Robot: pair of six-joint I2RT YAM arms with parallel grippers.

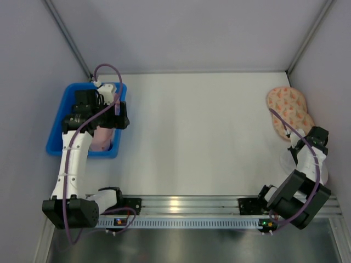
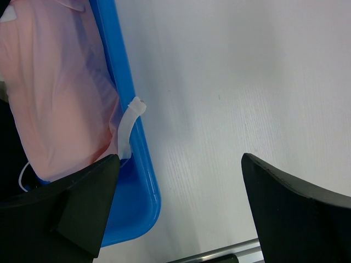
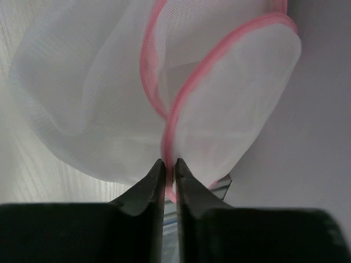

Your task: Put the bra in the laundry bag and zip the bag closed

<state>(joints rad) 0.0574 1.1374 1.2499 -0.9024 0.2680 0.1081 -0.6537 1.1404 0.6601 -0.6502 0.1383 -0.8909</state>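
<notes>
A light-pink garment (image 2: 55, 98) lies bunched in the blue bin (image 2: 137, 159), and from above the garment (image 1: 103, 139) shows under my left arm. My left gripper (image 2: 181, 203) hangs open over the bin's near corner and the table, with nothing between its fingers. At the far right edge of the table, the white mesh laundry bag (image 3: 82, 93) lies with its mouth gaping, its pink edging (image 3: 181, 104) curling upward. My right gripper (image 3: 170, 164) is shut on that edging at the bag's near rim. In the top view the laundry bag (image 1: 286, 160) is mostly hidden by the right arm.
A peach orange-speckled bra lies at the back right against the wall. The blue bin (image 1: 57, 137) sits at the left edge of the table. Grey walls close in on both sides. A metal rail (image 1: 186, 205) runs along the near edge.
</notes>
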